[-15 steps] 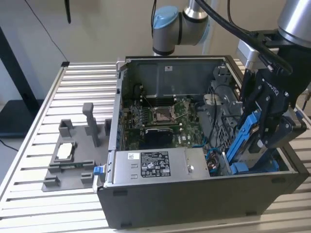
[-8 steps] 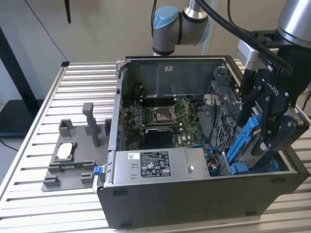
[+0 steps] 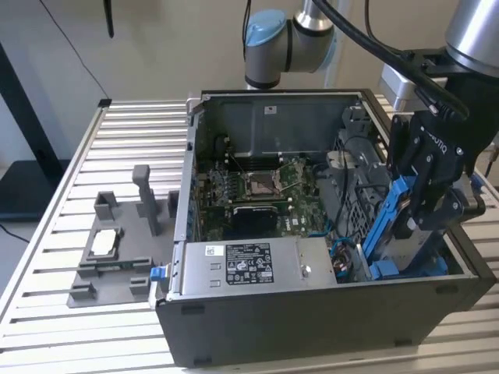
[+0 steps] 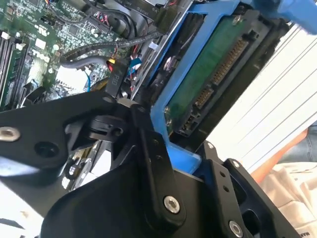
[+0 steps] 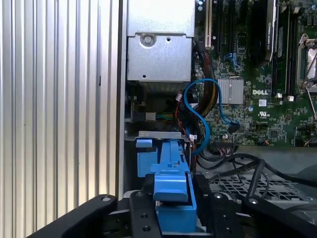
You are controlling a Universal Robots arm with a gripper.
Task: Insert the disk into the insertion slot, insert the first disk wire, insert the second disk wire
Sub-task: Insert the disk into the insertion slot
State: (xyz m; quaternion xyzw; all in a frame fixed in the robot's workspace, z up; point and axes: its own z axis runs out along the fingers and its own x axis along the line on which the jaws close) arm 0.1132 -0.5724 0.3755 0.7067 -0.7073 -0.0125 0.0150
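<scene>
Gripper [image 3: 425, 206] is clamped on the disk [image 3: 387, 226] by its blue carrier. The disk sits tilted betw. the fingers, lower end at the mouth of the insertion slot [image 3: 405, 270] right below the gripper, so step 1 looks underway but not seated. Disk's connector [image 4: 220, 74] is bare in the second wrist view, i.e. both wires are left to do; a blue cable [image 5: 198, 114] lies loose just beyond the gripper.

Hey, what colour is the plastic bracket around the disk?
Bright blue. The carrier bracket around the disk shows best in the second wrist view.
</scene>
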